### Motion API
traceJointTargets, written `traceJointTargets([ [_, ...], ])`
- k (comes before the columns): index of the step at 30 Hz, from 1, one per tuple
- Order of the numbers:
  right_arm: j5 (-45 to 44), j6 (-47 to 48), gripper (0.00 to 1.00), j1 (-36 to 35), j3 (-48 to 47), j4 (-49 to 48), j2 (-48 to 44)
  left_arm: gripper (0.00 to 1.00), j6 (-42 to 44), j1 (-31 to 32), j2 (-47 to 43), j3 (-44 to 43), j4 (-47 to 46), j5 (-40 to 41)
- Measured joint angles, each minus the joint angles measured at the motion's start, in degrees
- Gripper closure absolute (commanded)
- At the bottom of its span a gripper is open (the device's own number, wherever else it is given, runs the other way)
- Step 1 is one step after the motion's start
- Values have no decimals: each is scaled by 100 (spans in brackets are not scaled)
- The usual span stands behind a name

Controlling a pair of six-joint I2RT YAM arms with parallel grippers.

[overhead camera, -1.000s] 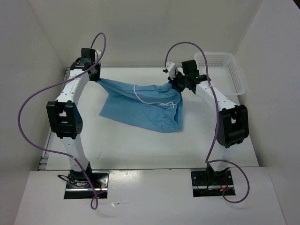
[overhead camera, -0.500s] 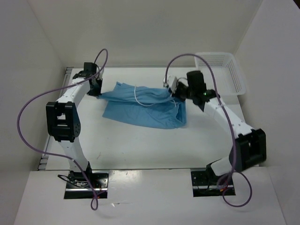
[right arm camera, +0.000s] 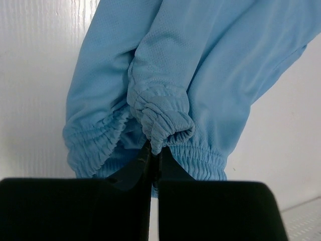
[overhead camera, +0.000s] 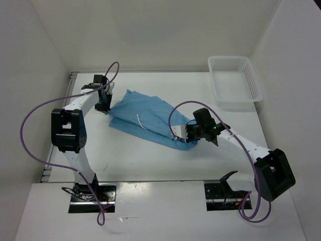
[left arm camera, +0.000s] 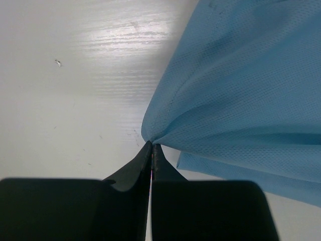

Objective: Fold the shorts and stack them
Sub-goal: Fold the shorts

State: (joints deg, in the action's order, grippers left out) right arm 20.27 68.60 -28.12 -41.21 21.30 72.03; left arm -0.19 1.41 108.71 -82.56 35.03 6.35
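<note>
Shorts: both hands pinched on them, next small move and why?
Probably ease the right hand away from the left hand to pull the shorts taut: both pinch opposite ends, and the waistband is bunched, the cloth creased.

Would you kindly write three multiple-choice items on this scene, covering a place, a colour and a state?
1. Where does the basket stand?
A) between the arm bases
B) far right corner of the table
C) near left corner

2. What colour are the shorts?
A) light blue
B) red
C) green

3. How is the left gripper?
A) open and empty
B) out of view
C) shut on the shorts

Key: 1 B, the top view shows it at the far right; 2 A, every view shows light blue fabric; 3 C, its wrist view shows it closed on a pinch of fabric.
</note>
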Motion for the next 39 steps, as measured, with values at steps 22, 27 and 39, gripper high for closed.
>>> traceJointTargets([
  [22,17,1010,16,-195,310,551,-1152,87,-2,225,-509,710,107,61],
  [27,15,1049,6,-238,372,1062,-1777,76,9,354,-485,1123,153,129],
  [39,63,-1003,93,-291,-1419,350,-863,62,2,389,-487,85,398,118],
])
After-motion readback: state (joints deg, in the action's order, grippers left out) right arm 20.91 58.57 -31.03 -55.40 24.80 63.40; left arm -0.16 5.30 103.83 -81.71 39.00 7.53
